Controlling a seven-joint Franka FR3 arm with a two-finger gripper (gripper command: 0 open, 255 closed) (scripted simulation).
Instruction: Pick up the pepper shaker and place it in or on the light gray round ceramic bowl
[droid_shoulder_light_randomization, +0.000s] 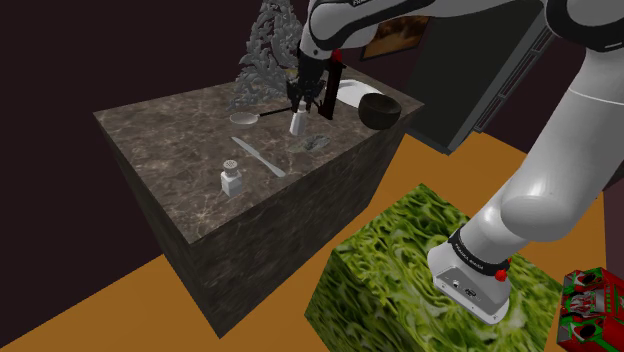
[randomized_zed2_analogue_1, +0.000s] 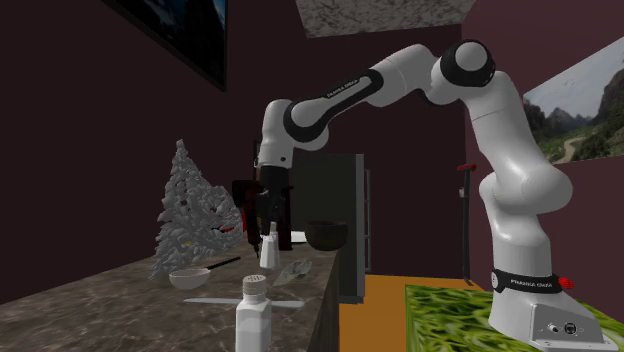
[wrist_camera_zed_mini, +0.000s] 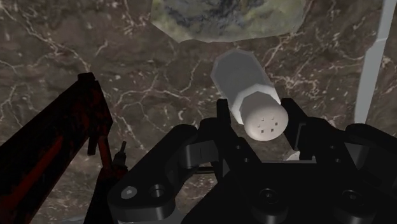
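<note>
My black gripper (droid_shoulder_light_randomization: 300, 108) is shut on a white pepper shaker (droid_shoulder_light_randomization: 298, 123) near the far side of the dark marble counter (droid_shoulder_light_randomization: 180, 125). Looking along the hand, the shaker (wrist_camera_zed_mini: 253, 95) is clasped between the two fingers (wrist_camera_zed_mini: 224, 118), with its perforated top towards the camera. From the side, the gripper (randomized_zed2_analogue_1: 268, 236) holds the shaker (randomized_zed2_analogue_1: 269, 250) at or just above the counter; I cannot tell which. The light grey round bowl (droid_shoulder_light_randomization: 243, 118) sits just beyond it towards the shoulder view's left, also seen as the bowl (randomized_zed2_analogue_1: 188, 277). A second white shaker (droid_shoulder_light_randomization: 232, 179) stands nearer the front edge.
A dark bowl (droid_shoulder_light_randomization: 380, 110) and a white plate (droid_shoulder_light_randomization: 350, 92) sit at the counter's far corner. A flat pale knife (droid_shoulder_light_randomization: 260, 158) and a grey-green lump (droid_shoulder_light_randomization: 318, 143) lie near the shaker. A silvery tree ornament (droid_shoulder_light_randomization: 265, 50) stands behind. A red-black object (wrist_camera_zed_mini: 51, 153) is beside the hand.
</note>
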